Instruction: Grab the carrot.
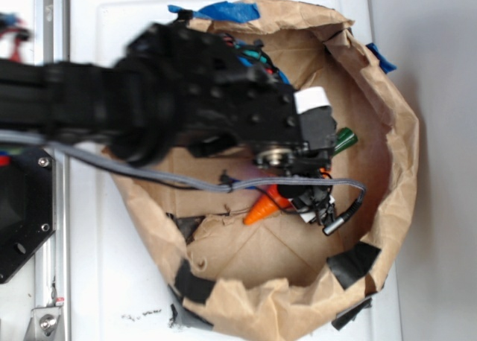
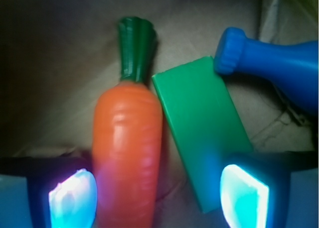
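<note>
The orange carrot [image 2: 128, 153] with its dark green stem cap lies on the brown paper, stem pointing away. In the exterior view its orange tip [image 1: 261, 209] and green stem [image 1: 345, 139] show from under the arm. My gripper [image 2: 158, 195] is open and low around the carrot. The left pad [image 2: 72, 198] is just beside the carrot's left side. The right pad [image 2: 244, 195] is over the near corner of the flat green block [image 2: 202, 123], which lies against the carrot's right side. In the exterior view the gripper [image 1: 313, 179] is mostly hidden by the arm.
A blue toy bottle [image 2: 279, 68] lies at the right, its cap touching the green block's far corner. Everything sits inside a round brown paper wall [image 1: 395, 155] taped with black and blue tape on a white surface. A grey cable [image 1: 223, 183] hangs across.
</note>
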Robot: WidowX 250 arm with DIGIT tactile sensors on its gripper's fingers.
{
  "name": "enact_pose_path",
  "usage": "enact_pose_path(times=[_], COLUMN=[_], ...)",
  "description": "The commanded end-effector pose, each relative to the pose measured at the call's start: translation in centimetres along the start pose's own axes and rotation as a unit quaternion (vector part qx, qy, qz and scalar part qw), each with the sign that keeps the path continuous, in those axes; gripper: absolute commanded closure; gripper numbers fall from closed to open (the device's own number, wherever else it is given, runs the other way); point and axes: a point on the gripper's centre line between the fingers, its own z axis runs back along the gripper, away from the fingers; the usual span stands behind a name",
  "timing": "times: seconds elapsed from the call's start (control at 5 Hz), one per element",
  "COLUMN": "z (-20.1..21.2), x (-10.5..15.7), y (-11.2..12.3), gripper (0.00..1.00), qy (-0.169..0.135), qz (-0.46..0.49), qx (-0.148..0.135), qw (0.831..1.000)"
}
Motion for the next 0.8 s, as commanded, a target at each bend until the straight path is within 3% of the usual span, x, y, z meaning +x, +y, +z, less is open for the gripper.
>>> enact_pose_path(times=[0.0,0.6], z=[1.8,5.9], x=[-0.3,-0.3], y=[-0.9,-1.7], gripper=[0.00,0.00], qy=[-0.002,0.009], qz=[-0.004,0.001], qx=[-0.020,-0.067], qw=[1.000,0.998])
